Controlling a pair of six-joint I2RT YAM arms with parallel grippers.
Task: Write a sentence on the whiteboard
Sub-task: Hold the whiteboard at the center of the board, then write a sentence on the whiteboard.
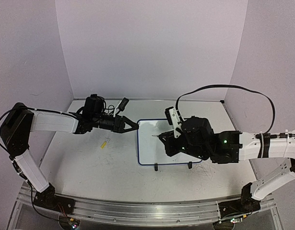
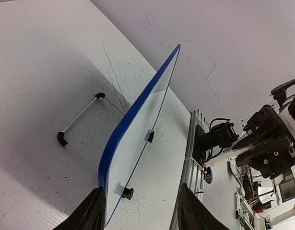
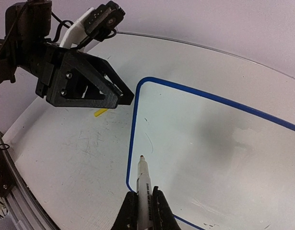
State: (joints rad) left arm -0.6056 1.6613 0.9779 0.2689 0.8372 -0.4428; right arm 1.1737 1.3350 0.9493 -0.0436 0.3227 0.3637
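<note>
The whiteboard lies on the table between the arms, white with a blue frame and two black feet at its near edge. It also shows in the right wrist view and edge-on in the left wrist view. No written words show on it, only one faint thin curved stroke. My right gripper is shut on a white marker, tip just above the board's near-left part. My left gripper is open, its fingers either side of the board's far-left corner.
A small yellow cap lies on the table left of the board, and also shows in the right wrist view. A thin wire stand with black ends lies under the board. The tabletop has grey scribble marks. White walls enclose the table.
</note>
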